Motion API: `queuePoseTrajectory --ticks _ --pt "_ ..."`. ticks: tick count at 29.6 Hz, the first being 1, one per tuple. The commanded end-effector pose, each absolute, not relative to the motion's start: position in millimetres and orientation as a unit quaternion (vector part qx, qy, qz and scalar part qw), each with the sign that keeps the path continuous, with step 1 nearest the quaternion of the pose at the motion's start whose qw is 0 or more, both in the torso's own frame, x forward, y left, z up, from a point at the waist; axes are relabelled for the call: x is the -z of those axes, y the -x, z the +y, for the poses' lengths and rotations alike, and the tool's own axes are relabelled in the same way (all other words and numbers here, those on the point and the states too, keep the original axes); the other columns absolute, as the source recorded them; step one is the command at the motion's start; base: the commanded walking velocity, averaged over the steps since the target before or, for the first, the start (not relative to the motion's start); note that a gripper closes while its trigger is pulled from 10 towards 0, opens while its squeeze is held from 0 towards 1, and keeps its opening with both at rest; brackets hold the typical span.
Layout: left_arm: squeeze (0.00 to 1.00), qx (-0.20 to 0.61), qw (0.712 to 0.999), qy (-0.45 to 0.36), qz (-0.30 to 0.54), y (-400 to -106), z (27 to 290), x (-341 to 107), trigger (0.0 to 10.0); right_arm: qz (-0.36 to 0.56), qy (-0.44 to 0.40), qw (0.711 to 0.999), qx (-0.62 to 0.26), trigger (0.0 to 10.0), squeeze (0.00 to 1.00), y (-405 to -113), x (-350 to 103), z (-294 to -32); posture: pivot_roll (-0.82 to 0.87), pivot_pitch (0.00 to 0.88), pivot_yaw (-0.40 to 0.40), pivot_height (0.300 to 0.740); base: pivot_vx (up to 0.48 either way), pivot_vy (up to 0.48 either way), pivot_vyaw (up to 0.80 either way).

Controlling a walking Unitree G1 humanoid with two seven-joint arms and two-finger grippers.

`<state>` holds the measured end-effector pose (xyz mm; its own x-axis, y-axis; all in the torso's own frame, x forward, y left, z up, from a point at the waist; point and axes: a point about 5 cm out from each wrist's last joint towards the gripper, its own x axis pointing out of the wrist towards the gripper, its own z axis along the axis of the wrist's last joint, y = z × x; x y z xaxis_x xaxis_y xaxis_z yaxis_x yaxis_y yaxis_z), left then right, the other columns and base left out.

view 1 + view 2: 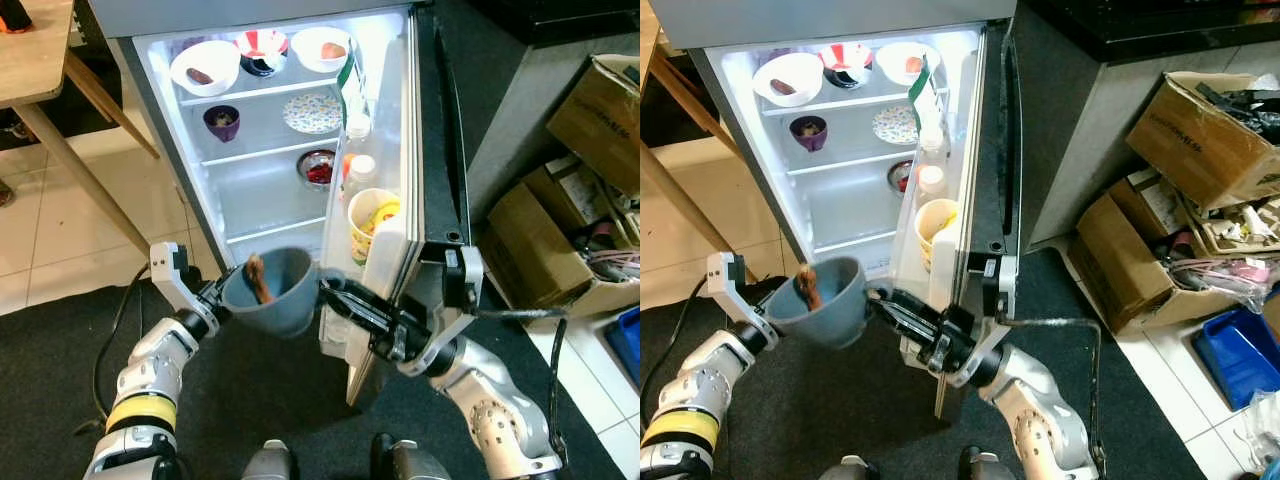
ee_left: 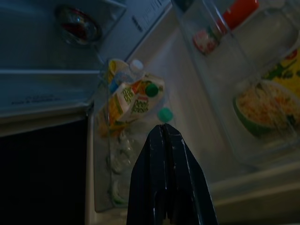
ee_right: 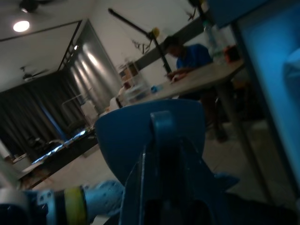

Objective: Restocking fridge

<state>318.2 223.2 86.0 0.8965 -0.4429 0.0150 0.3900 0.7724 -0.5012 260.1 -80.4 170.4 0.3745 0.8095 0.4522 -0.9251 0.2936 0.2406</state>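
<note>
A blue bowl (image 1: 282,295) with a brown piece of food (image 1: 258,278) in it hangs in front of the open fridge (image 1: 250,200), below its lowest shelf. My right gripper (image 1: 328,288) is shut on the bowl's handle, and the bowl (image 3: 140,136) looms just ahead in the right wrist view. My left gripper (image 1: 222,297) is behind the bowl's left side, clear of it. Its fingers (image 2: 164,154) are pressed shut with nothing between them, aimed at a juice carton (image 2: 133,96) in the lower door bin. The shelves hold several bowls (image 1: 205,65) and a patterned plate (image 1: 312,112).
The fridge door (image 1: 425,150) stands open on the right, holding bottles (image 1: 358,130) and a yellow cup (image 1: 372,215). A wooden table (image 1: 30,60) stands to the left. Cardboard boxes (image 1: 590,200) and a blue bin (image 1: 1240,350) crowd the right. A person (image 3: 187,58) sits at a table.
</note>
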Motion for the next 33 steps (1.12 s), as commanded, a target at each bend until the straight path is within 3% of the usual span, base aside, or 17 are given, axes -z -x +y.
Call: queuePoseTrajectory --ticks 1,6,17,26,33 --pt "0.00 0.214 0.940 0.259 0.060 -314.5 220.5 -78.5 10.0 -0.132 -0.242 0.792 -0.544 10.0 0.00 -258.5 -172.9 -84.0 -0.08 0.177 0.015 0.740 0.000 0.000 0.00" --pt "0.00 0.217 0.939 0.257 0.064 -317.8 213.8 -77.8 10.0 -0.128 -0.238 0.759 -0.592 10.0 0.00 -243.4 -176.0 -79.6 -0.09 0.168 0.024 0.740 0.000 0.000 0.00" --pt "0.00 0.240 0.936 0.252 0.060 -320.3 195.3 -79.5 10.0 -0.111 -0.231 0.737 -0.625 10.0 0.00 -232.4 -174.2 -74.3 -0.10 0.167 0.026 0.740 0.000 0.000 0.00" --pt "0.00 0.231 0.941 0.239 0.068 -321.2 191.2 -77.5 10.0 -0.096 -0.229 0.745 -0.619 10.0 0.00 -232.5 -167.7 -75.6 -0.10 0.170 0.022 0.740 0.000 0.000 0.00" --pt "0.00 0.233 0.942 0.232 0.067 -322.0 190.1 -79.0 10.0 -0.085 -0.228 0.751 -0.614 10.0 0.00 -234.0 -162.1 -75.9 -0.09 0.170 0.019 0.740 -0.302 0.000 0.00"
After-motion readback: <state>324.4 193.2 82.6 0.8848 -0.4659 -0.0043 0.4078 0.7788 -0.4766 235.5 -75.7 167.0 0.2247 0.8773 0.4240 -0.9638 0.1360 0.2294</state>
